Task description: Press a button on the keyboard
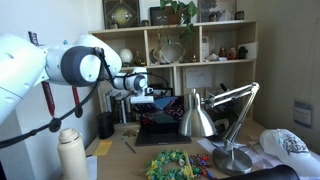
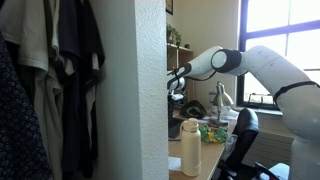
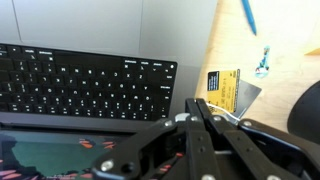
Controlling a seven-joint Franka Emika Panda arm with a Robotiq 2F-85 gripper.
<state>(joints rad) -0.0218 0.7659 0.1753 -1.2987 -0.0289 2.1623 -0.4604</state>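
The keyboard (image 3: 85,85) is a flat black key deck with white letters and fills the upper left of the wrist view. The dark laptop (image 1: 160,128) stands on the desk in an exterior view, behind the silver lamp. My gripper (image 3: 196,104) is closed on a thin white cord, its two black fingers almost together. The fingertips hover just past the keyboard's right corner, above the deck and not touching a key. The gripper also shows in both exterior views (image 1: 150,100) (image 2: 176,90), held over the laptop.
A yellow card (image 3: 224,90) and a blue pen (image 3: 250,15) lie on the wooden desk beside the keyboard. A silver lamp (image 1: 198,118), a colourful toy pile (image 1: 175,165), a cream bottle (image 1: 70,150) and a white cap (image 1: 290,145) stand around the laptop. Shelves (image 1: 200,45) stand behind.
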